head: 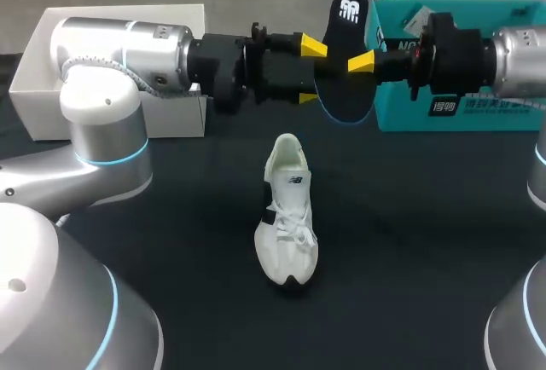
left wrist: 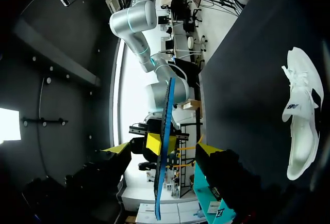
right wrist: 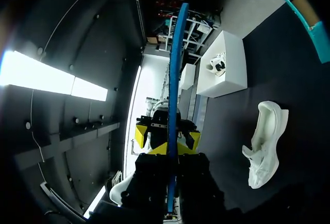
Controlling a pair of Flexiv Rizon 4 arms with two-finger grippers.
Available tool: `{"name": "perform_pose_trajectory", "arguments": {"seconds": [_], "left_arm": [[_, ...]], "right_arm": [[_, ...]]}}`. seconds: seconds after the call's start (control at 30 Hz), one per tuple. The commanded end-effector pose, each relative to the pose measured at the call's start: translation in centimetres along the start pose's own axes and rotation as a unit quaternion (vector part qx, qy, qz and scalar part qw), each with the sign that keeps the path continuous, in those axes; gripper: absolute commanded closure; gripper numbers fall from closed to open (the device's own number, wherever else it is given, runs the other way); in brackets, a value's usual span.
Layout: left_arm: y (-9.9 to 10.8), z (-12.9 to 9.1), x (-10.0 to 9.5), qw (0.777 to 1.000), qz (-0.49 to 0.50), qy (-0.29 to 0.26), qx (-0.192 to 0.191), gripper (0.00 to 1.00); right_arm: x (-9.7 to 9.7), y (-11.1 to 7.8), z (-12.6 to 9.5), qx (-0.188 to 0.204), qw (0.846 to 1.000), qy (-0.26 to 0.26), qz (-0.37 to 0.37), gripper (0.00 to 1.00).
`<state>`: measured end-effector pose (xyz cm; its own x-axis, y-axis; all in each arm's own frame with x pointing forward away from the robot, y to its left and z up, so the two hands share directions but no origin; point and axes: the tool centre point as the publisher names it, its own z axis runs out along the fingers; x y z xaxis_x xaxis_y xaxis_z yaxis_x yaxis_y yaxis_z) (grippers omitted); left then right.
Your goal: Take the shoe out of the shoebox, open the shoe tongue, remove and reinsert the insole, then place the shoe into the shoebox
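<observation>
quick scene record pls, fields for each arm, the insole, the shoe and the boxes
left end effector: open, fingers on either side of the insole, apart from it
right end effector: shut on insole
insole: dark, upright, held in the air between the two arms
shoe: white, on the dark table, outside both boxes
boxes: white box back left, teal box back right
</observation>
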<state>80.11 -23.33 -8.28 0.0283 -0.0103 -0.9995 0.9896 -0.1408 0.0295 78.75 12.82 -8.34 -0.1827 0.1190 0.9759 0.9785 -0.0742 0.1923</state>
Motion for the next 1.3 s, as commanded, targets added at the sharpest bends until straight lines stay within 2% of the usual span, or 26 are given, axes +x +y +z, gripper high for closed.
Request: {"name": "perform_pose_trajectory", "arguments": {"seconds": [0.03, 0.47, 0.77, 1.1, 1.3], "left_arm": [[-0.1, -2.1, -0.3, 1.0, 0.005, 0.019, 0.005, 0.0], [1.8, -7.6, 1.4, 0.997, 0.022, 0.066, 0.035, 0.0], [3.6, -11.6, 0.8, 0.992, 0.054, 0.108, 0.034, 0.0], [5.5, -16.8, 0.0, 0.985, 0.068, 0.142, 0.069, 0.0], [7.1, -20.1, 0.6, 0.977, 0.095, 0.175, 0.081, 0.0]], "right_arm": [[0.0, -0.7, -0.6, -0.007, 1.0, -0.003, -0.001, 1.0], [0.4, 0.0, -0.7, -0.011, 1.0, -0.012, -0.024, 1.0], [1.5, 0.8, -1.0, -0.005, 0.998, -0.022, -0.066, 1.0], [2.4, 2.3, -0.3, -0.012, 0.993, -0.041, -0.105, 1.0], [2.8, 2.3, 0.1, -0.023, 0.993, -0.06, -0.104, 1.0]]}}
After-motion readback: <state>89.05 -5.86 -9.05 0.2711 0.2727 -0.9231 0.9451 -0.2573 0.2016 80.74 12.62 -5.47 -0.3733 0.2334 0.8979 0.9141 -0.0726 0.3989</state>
